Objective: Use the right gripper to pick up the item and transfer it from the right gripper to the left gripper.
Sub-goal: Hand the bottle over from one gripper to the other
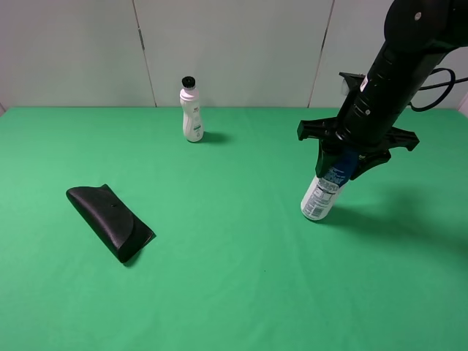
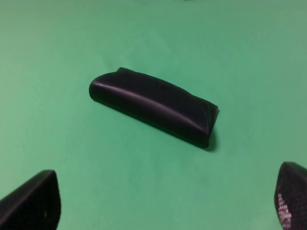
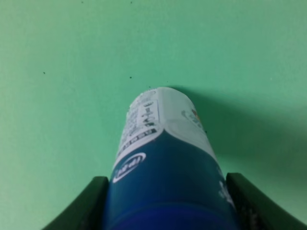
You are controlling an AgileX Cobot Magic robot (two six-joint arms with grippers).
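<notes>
The item [image 1: 320, 196], a can with a blue upper body and a white printed lower body, leans on the right side of the green table, its base at or just above the cloth. My right gripper [image 1: 348, 159] comes down from above and is shut on its blue upper part. In the right wrist view the item [image 3: 163, 143] fills the space between the two dark fingers [image 3: 91, 201], and its cap is hidden. My left gripper [image 2: 163, 206] is open, with nothing between its fingertips. It hovers off to the side of the black case and does not show in the exterior high view.
A flat black pouch-like case [image 1: 110, 221] lies on the left of the table [image 1: 234, 292], also in view of the left wrist camera as the case [image 2: 153, 105]. A small white bottle with a black cap [image 1: 191, 111] stands at the back, near the grey wall.
</notes>
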